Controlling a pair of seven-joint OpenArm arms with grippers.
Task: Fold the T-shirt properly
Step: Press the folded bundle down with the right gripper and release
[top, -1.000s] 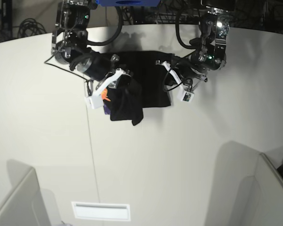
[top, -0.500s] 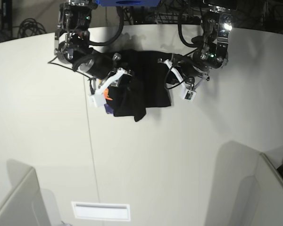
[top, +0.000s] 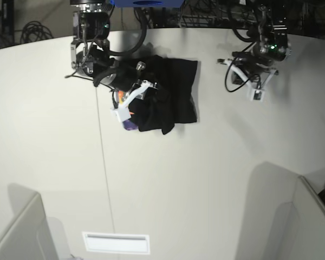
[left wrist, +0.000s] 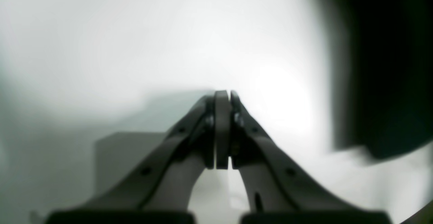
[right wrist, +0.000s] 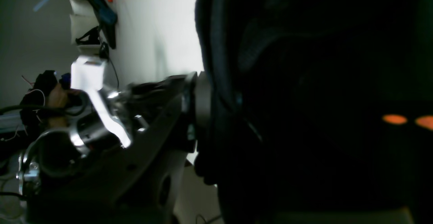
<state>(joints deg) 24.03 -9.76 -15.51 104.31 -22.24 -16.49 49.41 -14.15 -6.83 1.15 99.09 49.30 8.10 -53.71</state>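
The black T-shirt (top: 173,89) lies bunched and partly folded at the far middle of the white table (top: 168,179). A bit of purple and orange print (top: 127,120) shows at its left edge. My right gripper (top: 142,103) is at that left edge, shut on a fold of the cloth. In the right wrist view one finger (right wrist: 199,109) presses on the T-shirt (right wrist: 304,82), and orange spots (right wrist: 394,119) show in the dark. My left gripper (top: 239,78) hovers off to the right, apart from the shirt. Its jaws (left wrist: 223,93) are shut with nothing between them, with the T-shirt (left wrist: 382,65) at the right.
A white rectangular label (top: 116,242) lies near the table's front edge. Grey panels stand at the front left (top: 21,233) and front right (top: 309,216) corners. A thin seam (top: 104,162) runs down the table. Cables hang behind the far edge.
My left arm has pulled away from the shirt to the right and back, empty. My right gripper has carried its fold rightward, and the shirt's right part still lies where it was.
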